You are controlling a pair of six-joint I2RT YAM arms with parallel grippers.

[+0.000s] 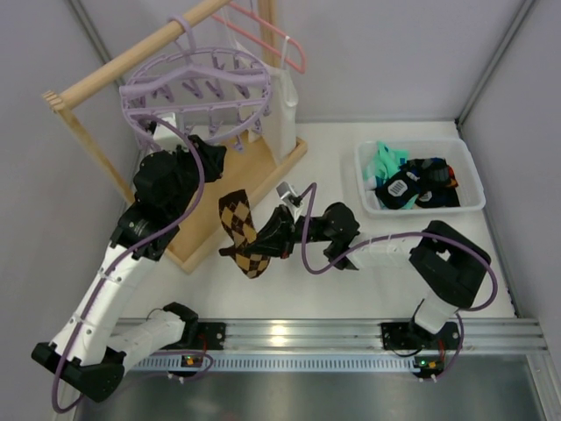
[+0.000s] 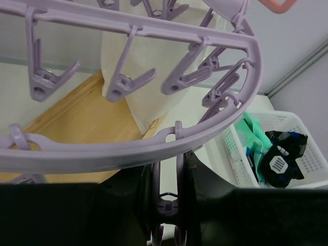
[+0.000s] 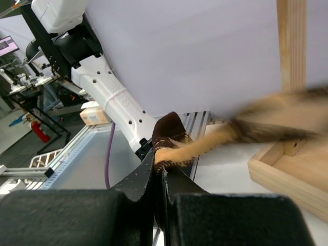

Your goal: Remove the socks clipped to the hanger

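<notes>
The lavender hanger (image 1: 195,86) hangs from the wooden rail, and the clips I can see on its ring (image 2: 128,151) hold nothing. Just under that ring, my left gripper (image 1: 213,151) (image 2: 169,197) is squeezed on the two handles of one lavender clip (image 2: 169,212). Lower and to the right, my right gripper (image 1: 267,239) (image 3: 160,177) is shut on the brown checked sock (image 1: 238,221) (image 3: 177,146). That sock stretches up and left, blurred, with its free end apart from the clips. Mint-green (image 1: 386,162) and black socks (image 1: 419,186) lie in the white basket (image 1: 467,175).
A wooden rail frame with a flat base (image 1: 263,180) stands at the back left. A long white cloth (image 1: 283,114) hangs from a pink coat hanger (image 1: 263,31) behind the lavender ring. The basket wall (image 2: 233,159) lies right of the left wrist.
</notes>
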